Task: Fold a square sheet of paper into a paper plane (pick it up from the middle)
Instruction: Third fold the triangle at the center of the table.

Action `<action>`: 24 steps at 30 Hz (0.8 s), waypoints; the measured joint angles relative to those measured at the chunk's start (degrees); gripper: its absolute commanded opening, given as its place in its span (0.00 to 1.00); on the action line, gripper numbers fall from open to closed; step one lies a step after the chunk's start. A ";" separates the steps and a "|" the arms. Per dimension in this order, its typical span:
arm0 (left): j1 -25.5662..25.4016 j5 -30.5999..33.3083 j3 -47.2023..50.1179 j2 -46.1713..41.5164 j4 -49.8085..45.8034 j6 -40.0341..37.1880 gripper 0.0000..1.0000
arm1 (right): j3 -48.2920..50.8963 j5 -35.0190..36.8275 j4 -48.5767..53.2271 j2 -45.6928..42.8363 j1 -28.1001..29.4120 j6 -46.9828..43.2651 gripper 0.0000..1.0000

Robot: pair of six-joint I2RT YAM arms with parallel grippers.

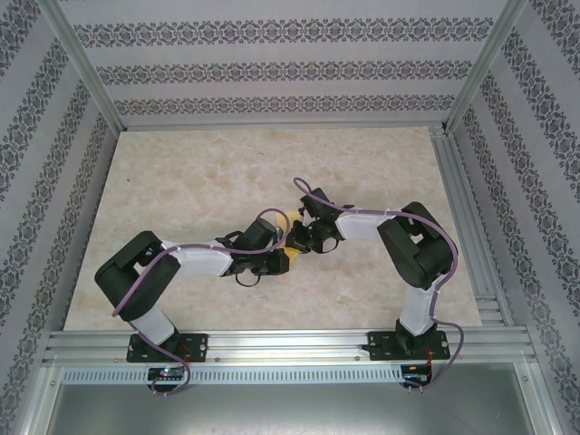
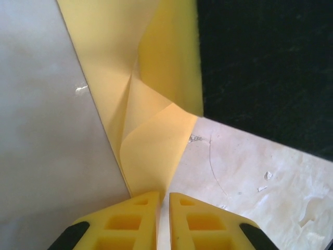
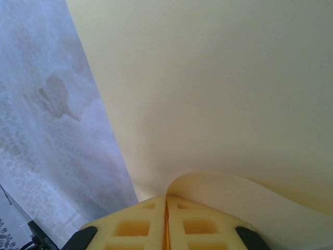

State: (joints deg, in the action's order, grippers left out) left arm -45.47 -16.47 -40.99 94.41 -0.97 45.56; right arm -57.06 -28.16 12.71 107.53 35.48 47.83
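Fingers of right gripper [image 3: 166, 198] clamp the square sheet of paper [image 2: 151, 151] mid-fold; next, likely, flatten the crease

Table [image 1: 199, 172]: flat top, beige marbled pattern with pale veins. Bordered along near edge by aluminium rail [image 1: 290, 343]. Left arm base [image 1: 168, 347] and right arm base [image 1: 408, 344] bolted to rail. Small white flecks [image 2: 265, 176] scattered on surface.
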 measured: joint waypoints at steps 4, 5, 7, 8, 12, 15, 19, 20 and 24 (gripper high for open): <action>0.00 0.13 0.00 -1.46 0.00 0.17 0.17 | 0.00 0.00 0.00 0.00 0.00 -0.02 0.10; 0.00 0.13 0.00 -1.70 0.02 0.17 0.17 | 0.00 0.00 0.00 0.02 0.00 -0.02 0.09; 0.00 0.04 0.00 -1.81 0.04 0.20 0.17 | -0.02 0.00 0.00 0.02 0.00 -0.02 0.09; 0.00 0.00 0.04 -1.81 -0.02 0.22 0.17 | 0.00 0.00 0.00 0.02 0.00 -0.04 0.10; -0.04 -0.13 0.61 -1.73 -0.72 0.20 0.17 | 0.00 0.00 0.00 0.02 0.00 -0.20 0.10; -0.04 0.26 0.76 -1.33 -2.71 0.17 0.16 | 0.00 -0.02 -0.02 0.07 0.00 -0.20 0.10; -0.04 0.44 0.37 -0.96 -3.17 0.17 0.16 | -0.02 -0.04 -0.07 0.11 0.00 -0.22 0.10; -0.04 0.48 0.15 -0.92 -3.45 0.17 0.16 | 0.00 -0.04 -0.07 0.11 0.00 -0.22 0.10; -0.04 0.44 -0.20 -1.01 -4.02 0.17 0.16 | -0.02 -0.04 -0.07 0.11 0.00 -0.22 0.10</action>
State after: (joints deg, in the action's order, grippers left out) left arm -45.52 -16.03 -41.19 93.41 -4.99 45.74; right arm -57.08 -28.21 12.64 107.63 35.48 47.62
